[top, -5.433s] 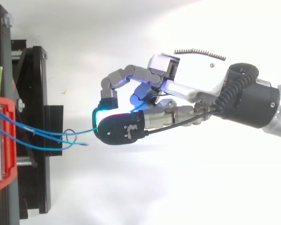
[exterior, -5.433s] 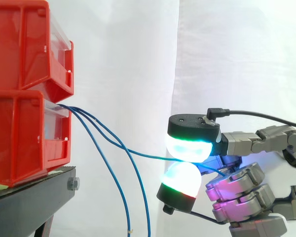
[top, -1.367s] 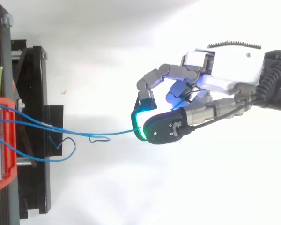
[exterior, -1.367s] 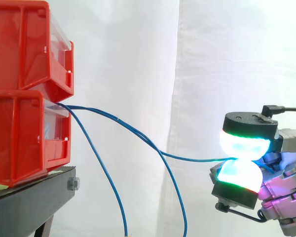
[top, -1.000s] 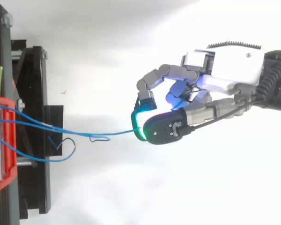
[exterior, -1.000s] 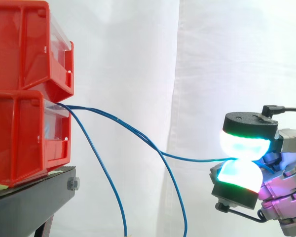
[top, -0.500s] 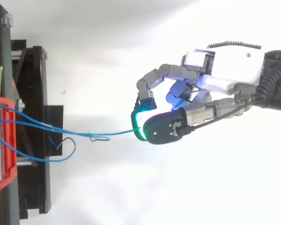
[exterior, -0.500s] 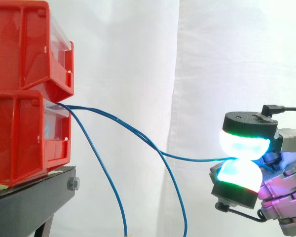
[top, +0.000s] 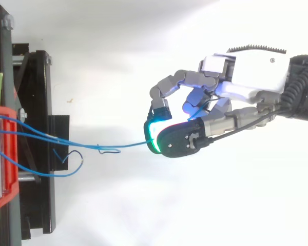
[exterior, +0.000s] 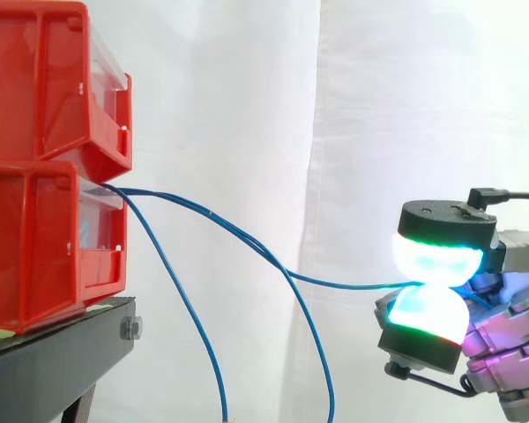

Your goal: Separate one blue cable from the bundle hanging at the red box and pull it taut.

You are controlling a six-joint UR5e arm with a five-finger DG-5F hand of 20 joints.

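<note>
Thin blue cables come out of the lower red box (exterior: 44, 242) at the left. One blue cable (exterior: 247, 242) runs rightward, sagging a little, to my hand (top: 246, 82), whose glowing fingertips (exterior: 436, 256) pinch it at the right of the side view. From above, the same pinched cable (top: 123, 146) stretches from the box to the hand. Two other blue cables (exterior: 189, 322) hang down loose from the box; one of them (exterior: 313, 344) droops just left of the hand.
A second red box (exterior: 48, 79) sits stacked on the lower one. Both rest on a black stand (exterior: 62, 352), seen from above as a black frame (top: 33, 143). A white curtain hangs behind.
Since 5.4 s ago my hand has drawn to the right with the pinched cable, away from the boxes, stretching it out. Over the last second nothing has moved.
</note>
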